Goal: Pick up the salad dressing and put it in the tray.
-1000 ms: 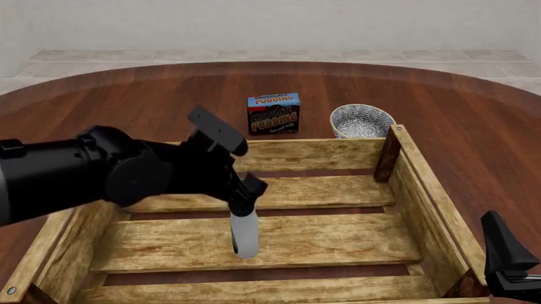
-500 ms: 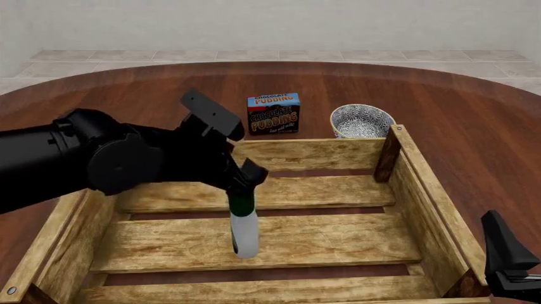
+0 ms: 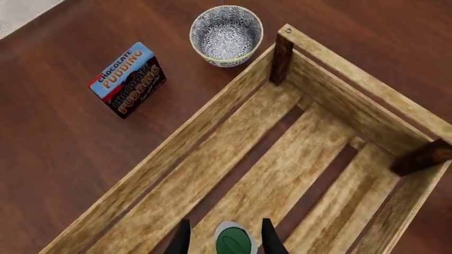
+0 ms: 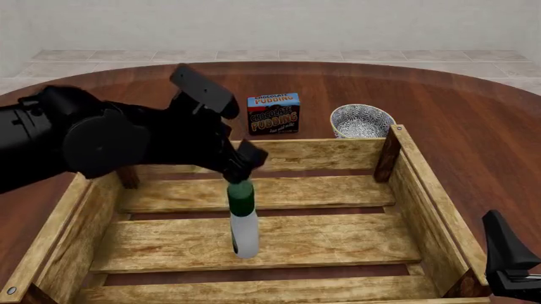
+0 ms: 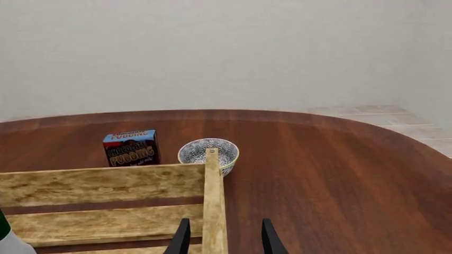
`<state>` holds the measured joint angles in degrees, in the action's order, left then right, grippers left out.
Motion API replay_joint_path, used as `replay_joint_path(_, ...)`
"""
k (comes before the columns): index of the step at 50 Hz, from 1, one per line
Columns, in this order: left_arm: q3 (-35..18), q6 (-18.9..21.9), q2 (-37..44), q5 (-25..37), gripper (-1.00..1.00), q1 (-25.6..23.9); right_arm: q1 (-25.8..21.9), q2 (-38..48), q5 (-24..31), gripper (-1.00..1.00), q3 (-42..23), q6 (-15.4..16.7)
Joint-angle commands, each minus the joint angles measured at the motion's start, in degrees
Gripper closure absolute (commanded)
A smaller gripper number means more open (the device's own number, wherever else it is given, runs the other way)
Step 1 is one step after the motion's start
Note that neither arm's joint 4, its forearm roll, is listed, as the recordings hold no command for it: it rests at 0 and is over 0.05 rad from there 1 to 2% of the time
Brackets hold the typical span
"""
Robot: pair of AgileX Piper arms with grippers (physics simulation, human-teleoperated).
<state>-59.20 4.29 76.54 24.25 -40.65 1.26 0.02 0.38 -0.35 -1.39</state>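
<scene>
The salad dressing (image 4: 243, 223), a slim white bottle with a dark green neck, stands upright on the slatted floor of the tray (image 4: 296, 155), a big wooden crate. My left gripper (image 4: 242, 168) hangs just above its cap, open and not touching it. In the left wrist view the green cap (image 3: 235, 244) shows between the spread fingers (image 3: 182, 239) without contact. My right gripper (image 4: 500, 244) is low at the tray's near right corner, outside it, and stands open (image 5: 223, 222) over the right wall. A sliver of the bottle (image 5: 8, 241) shows at that view's edge.
A blue chocolate pudding box (image 4: 273, 113) and a white speckled bowl (image 4: 361, 120) stand on the dark wooden table just beyond the tray's far wall. Dark corner posts (image 4: 386, 155) rise at the tray's corners.
My left gripper has risen up and back off the bottle, uncovering its green neck. The bottle has stayed standing on the tray floor. The right arm has not moved.
</scene>
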Motion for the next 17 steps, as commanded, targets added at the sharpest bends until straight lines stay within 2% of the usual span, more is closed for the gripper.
replay_joint_path(1,-2.1,-0.4,-1.3,1.7,-1.00,0.3,0.1,0.0,-0.1,-1.00,0.1,0.0)
replay_joint_path(17,-4.3,-0.3,-5.1,4.2,-1.00,1.5,-0.1,0.0,-0.1,-1.00,0.2,0.2)
